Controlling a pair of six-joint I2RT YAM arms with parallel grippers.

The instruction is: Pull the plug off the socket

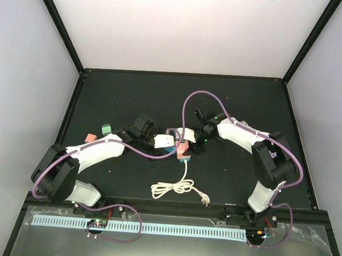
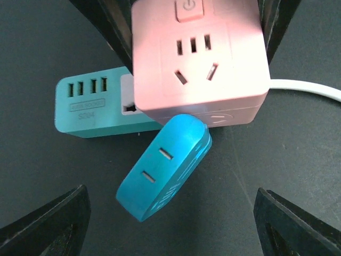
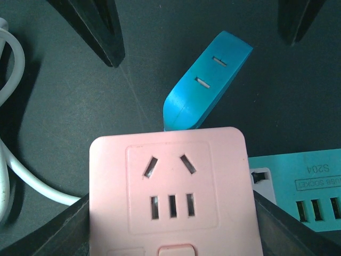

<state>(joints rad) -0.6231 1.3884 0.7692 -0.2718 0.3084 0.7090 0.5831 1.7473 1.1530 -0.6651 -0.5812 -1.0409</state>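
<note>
Showing right tool point(image 3: 173, 226) clenched on pink plastic cube socket point(image 3: 170, 181); left tool point(image 2: 170, 189) released astride slanted blue 2-slot plug point(image 2: 165, 162): closing may slip.

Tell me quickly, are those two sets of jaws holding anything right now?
Left gripper: open, jaws astride the blue plug, not gripping it.
Right gripper: closed on the pink socket cube.

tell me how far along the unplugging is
Done: the right gripper clamps the pink socket. In hand: the left gripper is open and facing the blue plug, not yet closed on it. Left: grip and pull, as the plug sits against the socket's side.
</note>
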